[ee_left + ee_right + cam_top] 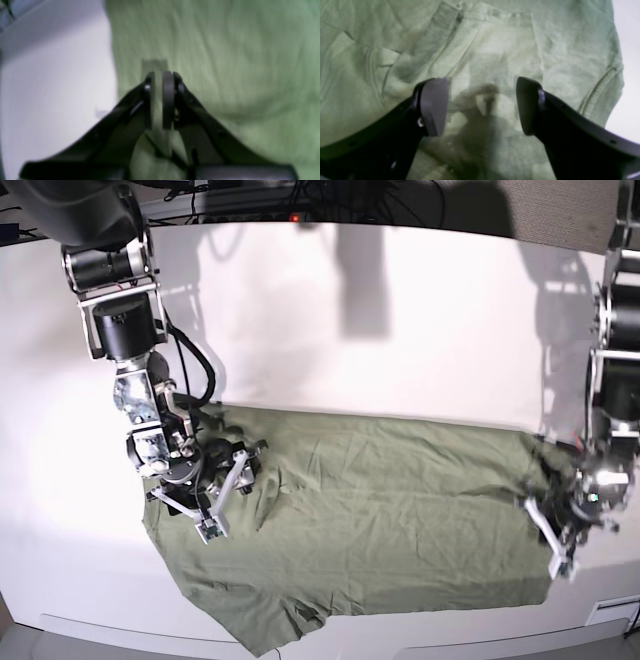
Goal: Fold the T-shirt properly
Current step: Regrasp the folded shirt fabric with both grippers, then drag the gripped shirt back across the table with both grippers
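The T-shirt lies spread on the table, towards its front edge. The right gripper is over its left end (base view), the left gripper at its right end.

We see a broad white surface under bright light, with dark cables bunched along its far edge.

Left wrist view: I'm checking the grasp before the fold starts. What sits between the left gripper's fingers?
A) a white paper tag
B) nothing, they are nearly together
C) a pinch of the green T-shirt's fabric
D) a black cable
B: the left gripper has its fingers nearly together with nothing held between them, near the shirt's edge by the white table.
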Robot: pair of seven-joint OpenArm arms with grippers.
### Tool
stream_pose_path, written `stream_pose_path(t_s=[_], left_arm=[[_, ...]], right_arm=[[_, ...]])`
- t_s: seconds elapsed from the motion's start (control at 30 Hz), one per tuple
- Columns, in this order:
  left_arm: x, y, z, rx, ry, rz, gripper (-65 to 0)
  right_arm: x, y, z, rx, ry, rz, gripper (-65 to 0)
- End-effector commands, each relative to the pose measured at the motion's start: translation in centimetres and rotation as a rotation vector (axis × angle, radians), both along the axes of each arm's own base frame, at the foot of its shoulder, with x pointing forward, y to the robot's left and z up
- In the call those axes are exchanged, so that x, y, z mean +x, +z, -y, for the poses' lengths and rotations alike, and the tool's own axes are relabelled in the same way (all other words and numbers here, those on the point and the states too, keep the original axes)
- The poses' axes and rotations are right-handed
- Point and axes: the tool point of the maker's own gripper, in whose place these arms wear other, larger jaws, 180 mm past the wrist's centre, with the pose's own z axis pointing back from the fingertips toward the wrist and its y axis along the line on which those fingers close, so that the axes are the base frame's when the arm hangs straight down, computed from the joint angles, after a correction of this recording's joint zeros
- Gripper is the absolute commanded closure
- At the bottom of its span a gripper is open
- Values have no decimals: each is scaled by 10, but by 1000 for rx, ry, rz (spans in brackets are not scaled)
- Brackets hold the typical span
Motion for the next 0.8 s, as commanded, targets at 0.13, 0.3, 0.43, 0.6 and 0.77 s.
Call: stream_pose_path(t_s=[0.13, 0.3, 0.43, 0.6, 0.77], left_arm=[[38, 66, -7, -7, 22, 110, -50], [32, 66, -8, -201, 110, -1, -52], [20, 53, 6, -302, 107, -41, -52], [-6, 18, 17, -303, 77, -24, -52], [-35, -22, 15, -186, 34, -8, -52]], right_arm=[[19, 25, 1, 11, -4, 71, -415], [28, 47, -3, 57, -2, 142, -415], [36, 78, -6, 144, -32, 199, -415], [31, 75, 13, 156, -98, 157, -415], [8, 48, 28, 172, -150, 111, -415]])
